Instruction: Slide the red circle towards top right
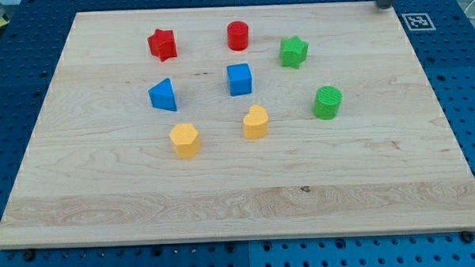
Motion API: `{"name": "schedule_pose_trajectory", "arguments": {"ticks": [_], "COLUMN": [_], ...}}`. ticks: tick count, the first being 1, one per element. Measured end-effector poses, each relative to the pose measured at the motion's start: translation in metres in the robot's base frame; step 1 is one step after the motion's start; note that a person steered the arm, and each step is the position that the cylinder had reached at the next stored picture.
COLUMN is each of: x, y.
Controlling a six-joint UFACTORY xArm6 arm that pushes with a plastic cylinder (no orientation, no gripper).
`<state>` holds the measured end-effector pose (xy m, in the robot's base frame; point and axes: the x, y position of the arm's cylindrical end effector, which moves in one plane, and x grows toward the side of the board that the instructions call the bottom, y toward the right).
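Note:
The red circle stands upright near the top middle of the wooden board. A red star lies to its left and a green star to its lower right. A blue cube sits just below the red circle. My tip shows only as a short grey stub at the view's top right, by the board's top edge. It is far to the right of the red circle and touches no block.
A blue triangle lies left of the blue cube. A green circle sits at the right. A yellow hexagon and a yellow heart lie below the centre. A blue pegboard surrounds the board.

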<state>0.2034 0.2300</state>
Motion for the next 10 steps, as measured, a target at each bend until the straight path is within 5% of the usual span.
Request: {"name": "schedule_pose_trajectory", "arguments": {"ticks": [3,4,6,8,10], "x": [-0.008,0.004,0.101,0.062,0.088], "y": [-0.257,-0.265,-0.295,-0.264,-0.249]}}
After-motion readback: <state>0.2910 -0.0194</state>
